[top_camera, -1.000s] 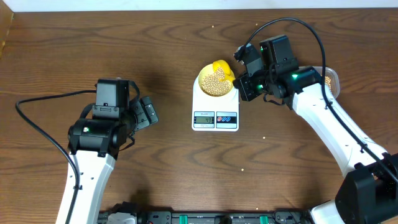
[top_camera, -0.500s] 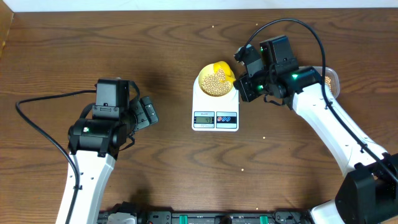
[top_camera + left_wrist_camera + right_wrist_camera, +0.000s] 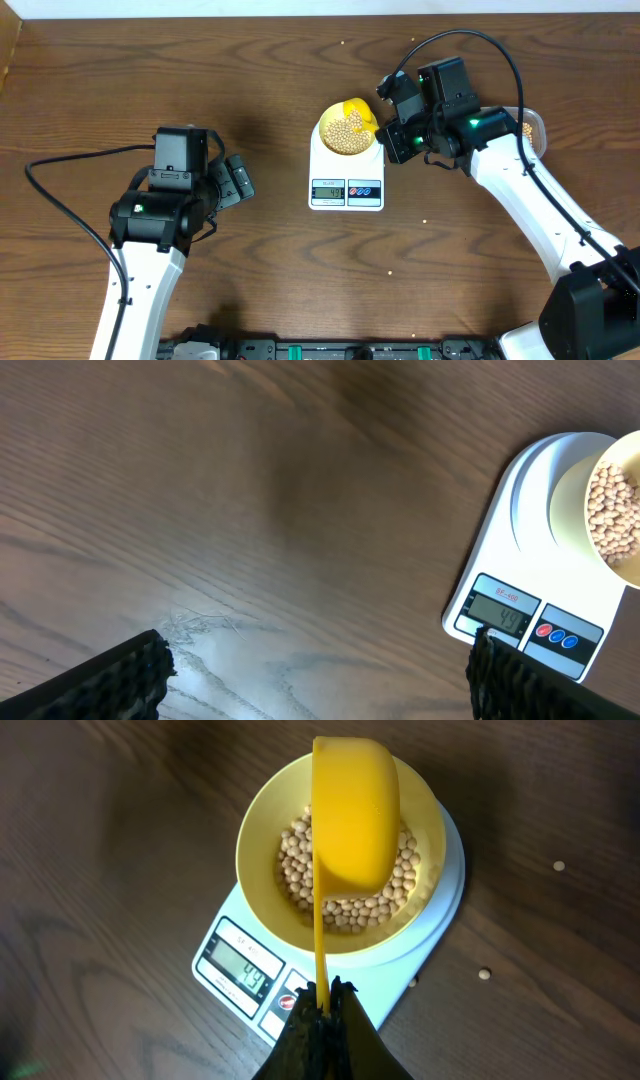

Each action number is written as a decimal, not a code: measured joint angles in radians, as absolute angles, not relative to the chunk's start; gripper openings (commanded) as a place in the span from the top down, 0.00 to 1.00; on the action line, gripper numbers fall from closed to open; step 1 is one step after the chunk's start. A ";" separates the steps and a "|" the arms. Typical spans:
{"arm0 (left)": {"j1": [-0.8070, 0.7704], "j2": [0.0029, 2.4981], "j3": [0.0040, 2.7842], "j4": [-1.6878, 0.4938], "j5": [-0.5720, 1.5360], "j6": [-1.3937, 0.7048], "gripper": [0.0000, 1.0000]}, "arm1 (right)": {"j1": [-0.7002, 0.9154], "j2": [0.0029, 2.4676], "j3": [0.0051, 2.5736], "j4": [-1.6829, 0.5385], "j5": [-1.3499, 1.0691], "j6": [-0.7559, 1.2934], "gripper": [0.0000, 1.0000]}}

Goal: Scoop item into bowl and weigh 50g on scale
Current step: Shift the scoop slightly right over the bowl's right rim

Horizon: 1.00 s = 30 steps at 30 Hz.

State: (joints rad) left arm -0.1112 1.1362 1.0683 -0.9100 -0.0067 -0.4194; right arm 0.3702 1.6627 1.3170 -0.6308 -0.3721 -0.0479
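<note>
From overhead, a small round pale-yellow plastic bowl (image 3: 325,128), part-filled with small round tan beans (image 3: 347,133), is seated on a small white rectangular digital scale (image 3: 346,203). A bright yellow plastic scoop (image 3: 358,107) is held over the bowl's far rim by the right gripper (image 3: 385,128), which is clamped on its handle. The left gripper (image 3: 240,180) is parked well apart, over the dark wooden table (image 3: 250,60).

At the left wrist, the jaws are spread wide with nothing between them; scale and bowl are seen at the right edge.

At the right wrist, the scoop is tipped mouth-down above the beans, its thin handle pinched by the closed fingers just before the scale's display.
</note>
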 measured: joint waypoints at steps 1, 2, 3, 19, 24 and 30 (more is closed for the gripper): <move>-0.111 1.136 1.068 -0.910 -0.007 -0.419 0.04 | 0.370 1.663 1.317 -0.632 -0.372 -0.049 0.99; -0.111 1.136 1.068 -0.910 -0.007 -0.419 0.04 | 0.370 1.663 1.317 -0.632 -0.372 -0.049 0.99; -0.111 1.136 1.068 -0.910 -0.007 -0.419 0.04 | 0.370 1.663 1.317 -0.632 -0.371 -0.049 0.99; -0.111 1.136 1.068 -0.910 -0.007 -0.419 0.04 | 0.370 1.663 1.317 -0.635 -0.369 -0.056 0.99; -0.111 1.136 1.068 -0.910 -0.007 -0.419 0.04 | 0.369 1.663 1.317 -0.635 -0.369 -0.056 0.99; -0.111 1.136 1.068 -0.910 -0.007 -0.419 0.04 | 0.369 1.663 1.317 -0.633 -0.369 -0.066 0.99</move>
State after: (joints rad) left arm -0.1112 1.1362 1.0683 -0.9100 -0.0067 -0.4194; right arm 0.3691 1.6627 1.3170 -0.6331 -0.3695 -0.0662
